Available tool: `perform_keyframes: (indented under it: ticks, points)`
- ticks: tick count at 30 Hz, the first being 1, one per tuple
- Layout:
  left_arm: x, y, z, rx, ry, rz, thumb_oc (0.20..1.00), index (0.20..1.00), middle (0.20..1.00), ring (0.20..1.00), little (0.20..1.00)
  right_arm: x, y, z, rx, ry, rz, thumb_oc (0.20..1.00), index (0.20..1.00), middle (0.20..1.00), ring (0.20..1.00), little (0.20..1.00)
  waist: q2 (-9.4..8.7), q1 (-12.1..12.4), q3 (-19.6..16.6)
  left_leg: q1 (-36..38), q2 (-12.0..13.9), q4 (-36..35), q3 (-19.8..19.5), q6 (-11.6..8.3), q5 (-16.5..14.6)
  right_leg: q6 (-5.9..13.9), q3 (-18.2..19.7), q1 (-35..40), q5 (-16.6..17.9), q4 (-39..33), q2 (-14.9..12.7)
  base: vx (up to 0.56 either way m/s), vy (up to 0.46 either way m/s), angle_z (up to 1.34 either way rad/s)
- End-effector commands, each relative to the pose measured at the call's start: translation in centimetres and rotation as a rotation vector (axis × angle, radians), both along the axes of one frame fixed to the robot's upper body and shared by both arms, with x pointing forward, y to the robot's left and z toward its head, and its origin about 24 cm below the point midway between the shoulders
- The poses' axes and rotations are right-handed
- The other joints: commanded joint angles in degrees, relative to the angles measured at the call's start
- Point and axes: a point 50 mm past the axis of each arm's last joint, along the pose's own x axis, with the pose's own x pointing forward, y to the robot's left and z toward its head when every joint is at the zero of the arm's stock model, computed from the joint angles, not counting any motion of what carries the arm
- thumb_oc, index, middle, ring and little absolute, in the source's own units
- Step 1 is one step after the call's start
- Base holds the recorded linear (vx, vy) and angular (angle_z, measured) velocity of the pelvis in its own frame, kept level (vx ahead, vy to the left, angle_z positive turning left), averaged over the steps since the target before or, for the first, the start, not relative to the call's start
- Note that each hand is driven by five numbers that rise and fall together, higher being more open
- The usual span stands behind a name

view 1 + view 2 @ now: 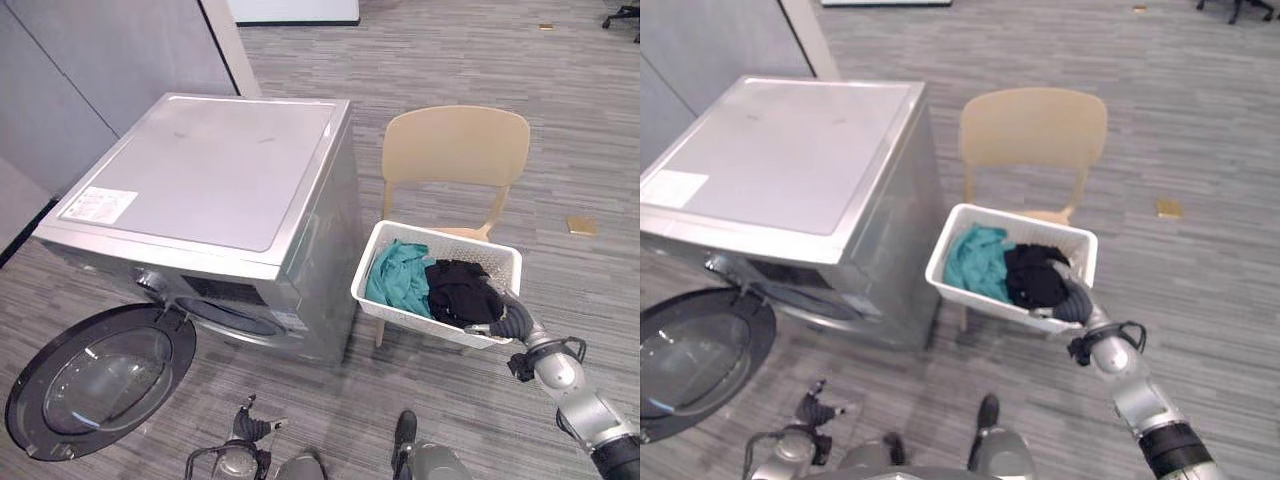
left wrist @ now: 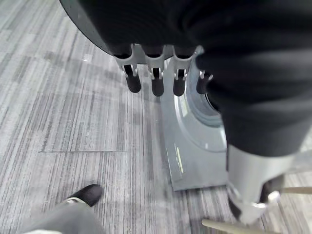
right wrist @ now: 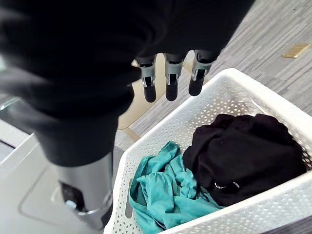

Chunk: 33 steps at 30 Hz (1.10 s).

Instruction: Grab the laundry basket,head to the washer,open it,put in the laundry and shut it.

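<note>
Silver washer (image 1: 215, 200) on grey floor, round door (image 1: 95, 378) swung fully open. Beside it, tan chair (image 1: 455, 150) bearing white basket (image 1: 388, 312) of teal cloth (image 1: 397, 276) and black cloth (image 1: 460, 290). Right hand (image 3: 168, 80) above basket's near rim, fingers straight, holding nothing. Left hand (image 2: 153, 78) low near washer, fingers relaxed.

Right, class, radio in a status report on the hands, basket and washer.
Right hand open over white laundry basket, holding nothing. Left hand open, low by washer. Washer door open. Teal and black clothes in basket, on chair.
</note>
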Motion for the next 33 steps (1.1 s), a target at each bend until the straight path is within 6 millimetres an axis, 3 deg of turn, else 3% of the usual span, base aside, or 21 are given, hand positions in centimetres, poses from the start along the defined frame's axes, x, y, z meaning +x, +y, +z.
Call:
perform_keyframes:
  ticks: [1,2,6,12,17,27,33]
  points:
    - [1.5,1.5,1.3,0.032,-0.087,0.008,1.0,1.0,1.0,1.0,1.0,1.9,0.7,2.2,-0.062,-0.12,0.047,1.0,1.0,1.0,1.0,1.0,-0.85,2.27,3.33,-2.5,-1.8,1.77,-4.04,1.83,-0.66,6.66,3.6,1.86,-6.41,0.47,-1.39,0.11,0.053,-0.52]
    - [1.6,1.6,1.4,0.032,-0.095,0.008,1.0,1.0,1.0,1.0,1.0,2.2,0.7,2.2,-0.088,-0.122,0.051,1.0,1.0,1.0,1.0,1.0,-0.63,2.76,3.62,-3.7,-1.88,0.8,-5.02,1.84,0.63,6.75,4.18,1.8,-6.52,0.57,-1.05,0.14,0.095,-0.83]
    - [1.1,2.1,1.3,0.06,-0.073,-0.018,1.0,1.0,1.0,1.0,1.0,3.8,0.6,2.3,-0.244,-0.127,0.059,1.0,1.0,1.0,1.0,1.0,-0.09,3.21,3.34,-1.6,-2.97,-1.19,-3.58,3.8,-0.48,7.75,7.3,0.82,-6.88,2.95,-1.88,0.15,0.214,-0.74]
    - [2.9,3.0,2.4,0.096,-0.146,-0.009,1.0,1.0,1.0,1.0,1.0,6.6,0.1,3.5,-0.366,-0.157,0.016,1.0,1.0,1.0,1.0,1.0,0.16,4.7,5.49,-3.87,-4.58,-1.57,-2.49,5.25,-0.57,8.3,8.8,-4.0,-6.0,5.32,-3.67,-0.01,0.105,-0.17]
    - [3.7,3.5,3.1,0.099,-0.191,0.015,1.0,1.0,1.0,1.0,1.0,8.5,-0.3,4.6,-0.42,-0.163,-0.026,1.0,1.0,1.0,1.0,1.0,0.58,6.16,7.17,-6.0,-5.02,-2.62,-2.89,5.26,0.58,8.5,8.27,-6.53,-5.12,5.33,-4.28,-0.02,0.019,0.19]
    - [5.2,4.0,4.1,0.073,-0.269,0.076,1.0,1.0,1.0,1.0,1.0,12.2,-2.1,9.2,-0.53,-0.194,-0.164,1.0,1.0,1.0,1.0,1.0,2.13,11.09,11.51,-12.65,-5.54,-4.66,-6.43,4.61,4.33,8.63,5.47,-12.36,-3.61,5.09,-4.83,-0.02,-0.035,0.18]
    - [6.5,3.4,4.7,0.055,-0.303,0.054,1.0,1.0,1.0,1.0,1.0,12.9,-0.5,8.0,-0.528,-0.11,-0.129,1.0,1.0,1.0,1.0,1.0,3.01,12.55,13.29,-14.79,-5.84,-4.53,-8.02,4.42,5.09,8.48,4.35,-13.9,-3.38,5.14,-4.63,-0.02,-0.046,0.22]
